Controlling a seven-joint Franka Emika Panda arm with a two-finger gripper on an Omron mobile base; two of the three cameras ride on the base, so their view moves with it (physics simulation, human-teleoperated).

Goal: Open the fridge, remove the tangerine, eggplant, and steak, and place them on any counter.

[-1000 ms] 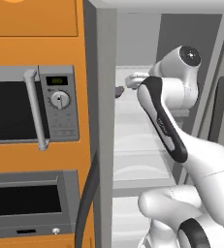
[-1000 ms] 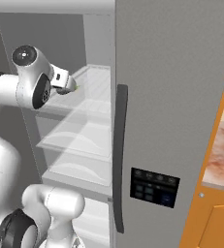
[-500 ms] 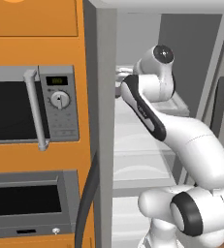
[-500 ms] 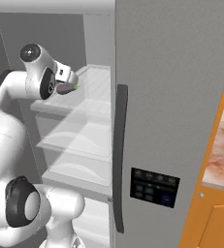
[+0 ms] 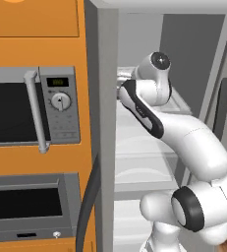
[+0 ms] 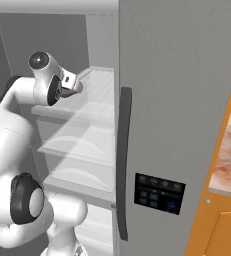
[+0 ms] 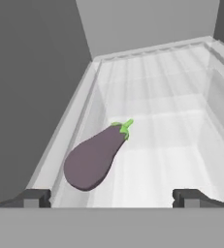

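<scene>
1. While the fridge stands with its left door swung out, the white arm reaches onto an upper shelf of pale translucent plastic.
2. Seen from the hand, the gripper has its two dark finger tips spread wide, pinching nothing.
3. On that shelf lies the eggplant, a dark purple body with its green stem end pointing away from the hand (toward the back wall).
4. It rests near the shelf's left edge, just ahead of the left finger tip, apart from both tips.
5. Beside the fridge, the left base view shows an orange cabinet with a built-in microwave and an oven below.
</scene>
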